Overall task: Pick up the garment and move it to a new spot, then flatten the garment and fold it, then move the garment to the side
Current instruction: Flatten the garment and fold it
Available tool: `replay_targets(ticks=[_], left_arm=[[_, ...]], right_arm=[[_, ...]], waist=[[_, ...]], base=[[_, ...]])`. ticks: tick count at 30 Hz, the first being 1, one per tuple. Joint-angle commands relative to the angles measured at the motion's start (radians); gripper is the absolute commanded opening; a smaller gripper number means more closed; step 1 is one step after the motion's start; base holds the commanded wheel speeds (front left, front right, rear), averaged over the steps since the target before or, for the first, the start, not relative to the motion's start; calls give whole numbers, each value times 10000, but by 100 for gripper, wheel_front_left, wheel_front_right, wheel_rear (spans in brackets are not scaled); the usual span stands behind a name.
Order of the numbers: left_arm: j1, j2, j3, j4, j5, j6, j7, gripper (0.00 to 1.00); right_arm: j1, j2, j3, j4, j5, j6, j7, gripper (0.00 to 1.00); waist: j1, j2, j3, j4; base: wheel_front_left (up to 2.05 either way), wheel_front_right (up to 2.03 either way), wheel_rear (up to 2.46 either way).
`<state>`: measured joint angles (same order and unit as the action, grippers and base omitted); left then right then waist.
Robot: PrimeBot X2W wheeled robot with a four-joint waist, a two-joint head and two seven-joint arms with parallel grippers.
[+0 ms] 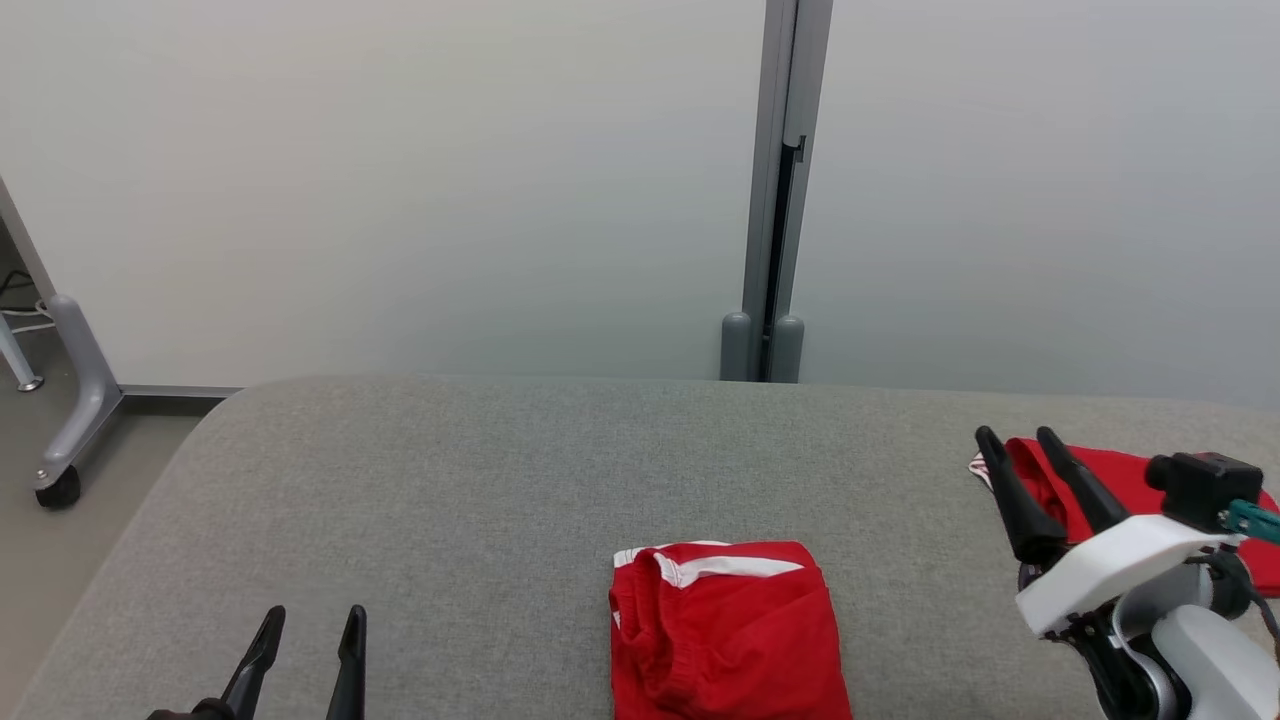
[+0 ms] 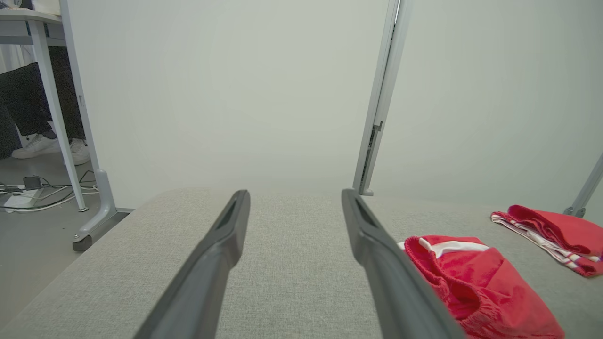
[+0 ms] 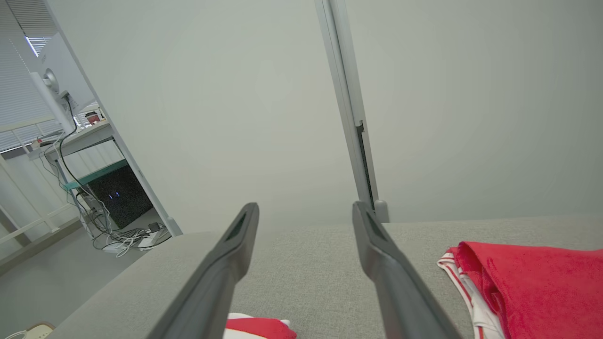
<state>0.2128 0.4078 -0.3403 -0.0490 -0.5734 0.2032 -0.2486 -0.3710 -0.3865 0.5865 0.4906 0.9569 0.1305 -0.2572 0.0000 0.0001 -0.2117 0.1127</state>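
Two red garments with white stripes lie on the grey padded table point(image 1: 450, 480). One folded garment point(image 1: 725, 635) sits at the near middle; it also shows as the garment point(image 2: 476, 282) beside my left fingers and as a garment edge point(image 3: 261, 328). The other folded garment point(image 1: 1140, 480) lies at the right side, seen again as the garment point(image 2: 556, 233) and the garment point(image 3: 541, 278). My right gripper point(image 1: 1015, 435) hovers just left of it, open and empty, its fingertips point(image 3: 360, 207) apart. My left gripper point(image 1: 310, 625) stands open and empty at the near left.
A pale partition wall with a grey post point(image 1: 775, 200) runs behind the table. A partition foot on a caster point(image 1: 75, 400) stands on the floor at the left. A person's shoes point(image 2: 42, 143) and floor cables point(image 2: 28, 193) lie beyond it.
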Motion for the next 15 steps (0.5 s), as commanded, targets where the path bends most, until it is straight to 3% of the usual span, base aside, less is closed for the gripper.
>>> replay_targets(ticks=[1, 10, 15], left_arm=[[28, 25, 99, -14, 80, -40, -77, 100], [435, -387, 636, -137, 635, 79, -162, 100], [488, -629, 935, -130, 1042, -115, -166, 100]], right_arm=[[320, -74, -398, -245, -422, 6, -86, 100], [3341, 983, -3316, -2376, -3154, 6, -83, 100], [3964, 1365, -3801, -2375, -4105, 6, -85, 100]], waist=[[0, -1, -34, -34], [0, -1, -133, -422], [0, -1, -143, -510]], base=[[0, 0, 0], [0, 0, 0], [0, 0, 0]])
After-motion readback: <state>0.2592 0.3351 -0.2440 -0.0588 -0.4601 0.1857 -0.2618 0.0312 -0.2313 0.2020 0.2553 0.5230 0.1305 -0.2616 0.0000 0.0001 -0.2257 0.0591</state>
